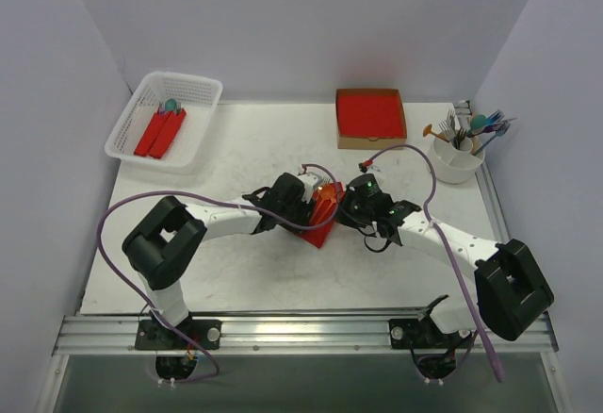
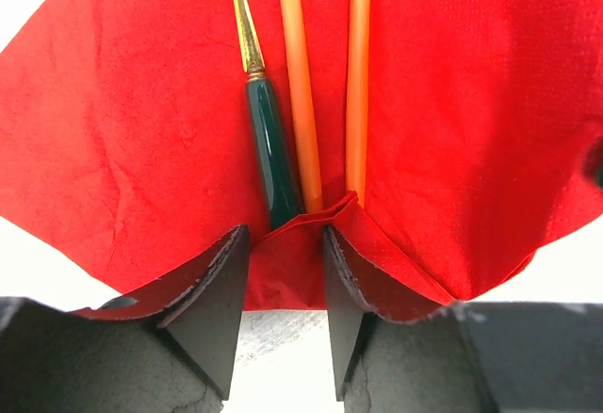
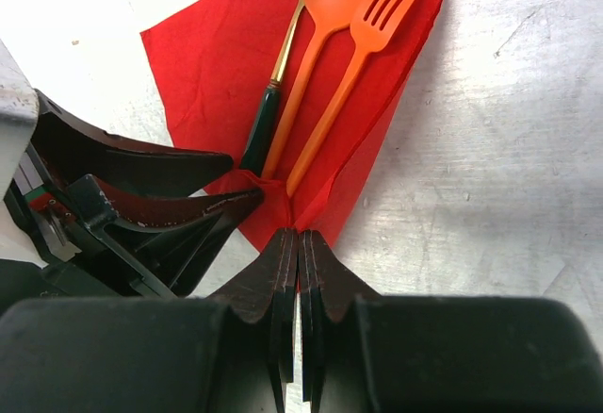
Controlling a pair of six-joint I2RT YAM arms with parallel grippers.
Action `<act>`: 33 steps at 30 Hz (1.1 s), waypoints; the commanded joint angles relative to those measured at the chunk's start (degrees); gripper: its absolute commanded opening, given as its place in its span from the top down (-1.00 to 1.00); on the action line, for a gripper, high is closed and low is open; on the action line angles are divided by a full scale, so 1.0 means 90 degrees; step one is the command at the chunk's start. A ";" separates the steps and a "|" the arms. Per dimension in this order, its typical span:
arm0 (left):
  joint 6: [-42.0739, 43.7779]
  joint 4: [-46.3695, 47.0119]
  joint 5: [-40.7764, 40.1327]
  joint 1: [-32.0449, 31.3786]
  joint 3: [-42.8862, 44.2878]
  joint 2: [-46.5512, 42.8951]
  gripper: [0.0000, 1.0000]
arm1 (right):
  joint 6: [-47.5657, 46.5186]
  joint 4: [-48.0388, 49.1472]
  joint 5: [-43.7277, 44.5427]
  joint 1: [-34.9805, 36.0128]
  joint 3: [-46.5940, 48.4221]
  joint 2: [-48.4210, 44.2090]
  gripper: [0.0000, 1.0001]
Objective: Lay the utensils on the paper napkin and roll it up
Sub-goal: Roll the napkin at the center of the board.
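Note:
The red paper napkin (image 1: 325, 213) lies at the table's middle between both grippers. On it lie an orange spoon (image 3: 325, 17), an orange fork (image 3: 377, 26) and a utensil with a gold shaft and a dark teal handle (image 3: 259, 135), side by side; all three also show in the left wrist view, the teal handle (image 2: 271, 149) among them. My right gripper (image 3: 298, 239) is shut on the napkin's right edge (image 3: 283, 201), off to the side of the utensils. My left gripper (image 2: 287, 253) is open, with the napkin's edge (image 2: 283, 262) draped over and between its fingers (image 2: 212, 281).
A white basket (image 1: 132, 116) at the back left holds red rolls. A brown cardboard box with a red stack (image 1: 370, 116) stands at the back. A white cup with more utensils (image 1: 459, 154) stands at the back right.

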 commanded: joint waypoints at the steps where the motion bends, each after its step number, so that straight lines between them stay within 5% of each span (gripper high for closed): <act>1: 0.0013 0.0195 0.0117 -0.0032 -0.0048 -0.0280 0.08 | -0.0079 0.0050 0.0037 -0.0080 -0.0025 -0.0005 1.00; 7: 0.0091 0.0215 0.0215 -0.0033 -0.0273 -0.0465 -0.08 | -0.0098 0.0099 0.0046 -0.0139 -0.0152 -0.0034 1.00; 33: 0.0286 0.0488 0.0635 0.0114 -0.0497 -0.0856 -0.15 | -0.0206 0.0304 -0.0061 -0.0383 -0.0670 -0.0024 1.00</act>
